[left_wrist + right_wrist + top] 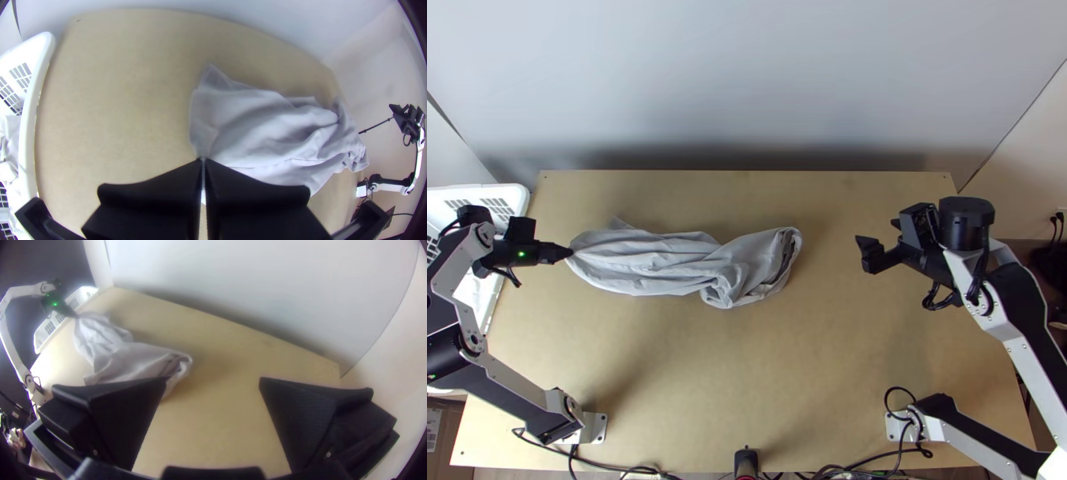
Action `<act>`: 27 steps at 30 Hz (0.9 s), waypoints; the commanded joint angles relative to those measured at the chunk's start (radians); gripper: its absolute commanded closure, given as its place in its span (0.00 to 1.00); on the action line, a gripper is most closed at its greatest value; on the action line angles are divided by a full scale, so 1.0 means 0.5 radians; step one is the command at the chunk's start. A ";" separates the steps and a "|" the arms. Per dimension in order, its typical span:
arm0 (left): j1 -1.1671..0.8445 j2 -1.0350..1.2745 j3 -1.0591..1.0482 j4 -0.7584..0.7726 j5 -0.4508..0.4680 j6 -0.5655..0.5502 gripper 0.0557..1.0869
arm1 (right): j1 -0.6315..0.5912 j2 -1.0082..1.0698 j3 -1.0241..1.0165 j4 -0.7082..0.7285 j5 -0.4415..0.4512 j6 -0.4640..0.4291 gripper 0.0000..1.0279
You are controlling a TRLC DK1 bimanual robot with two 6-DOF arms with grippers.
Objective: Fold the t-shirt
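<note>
Light-grey t-shirt, bunched lengthwise on the wooden table, from your left gripper towards the table's middle; its left end is gathered to a point between that gripper's closed fingers, while the end nearer your right gripper lies crumpled, with a turned-over edge; the right gripper stands wide open and well apart from the cloth. The white basket is beyond the left end. Expect a light, limp fabric, neither fragile nor especially slippery; it will probably crease under its own slack and follow your pull rather than a push; the pinch looks small, so a hard tug could slip it free. You would do best to take the turned-over edge with the right gripper, close on as few layers as you can, then draw the two ends gently apart; judge the hem and shoulders only once the cloth is spread.
</note>
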State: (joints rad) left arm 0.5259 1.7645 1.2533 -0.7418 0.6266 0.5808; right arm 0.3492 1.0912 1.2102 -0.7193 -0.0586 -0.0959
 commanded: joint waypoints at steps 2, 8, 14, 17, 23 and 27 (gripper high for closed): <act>-0.018 -0.047 -0.034 0.017 -0.001 0.029 0.96 | 0.059 0.002 -0.123 -0.013 -0.153 0.146 0.05; -0.033 -0.102 -0.037 0.020 0.002 0.026 0.97 | 0.059 0.048 -0.224 -0.059 -0.352 0.315 0.07; -0.110 -0.179 -0.031 0.017 0.002 -0.017 0.97 | 0.154 0.211 -0.248 0.058 -0.579 0.508 0.07; -0.150 -0.222 -0.034 0.014 0.002 -0.042 0.96 | 0.179 0.321 -0.236 0.122 -0.613 0.508 0.07; -0.217 -0.314 -0.043 0.014 -0.001 -0.072 0.97 | 0.271 0.499 -0.221 0.319 -0.644 0.496 0.07; -0.236 -0.338 -0.043 0.014 -0.001 -0.091 0.97 | 0.314 0.674 -0.172 0.399 -0.751 0.575 0.07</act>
State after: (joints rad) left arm 0.4328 1.6264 1.2331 -0.7345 0.6273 0.5514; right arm 0.4656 1.3113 1.1011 -0.5930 -0.3767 0.1543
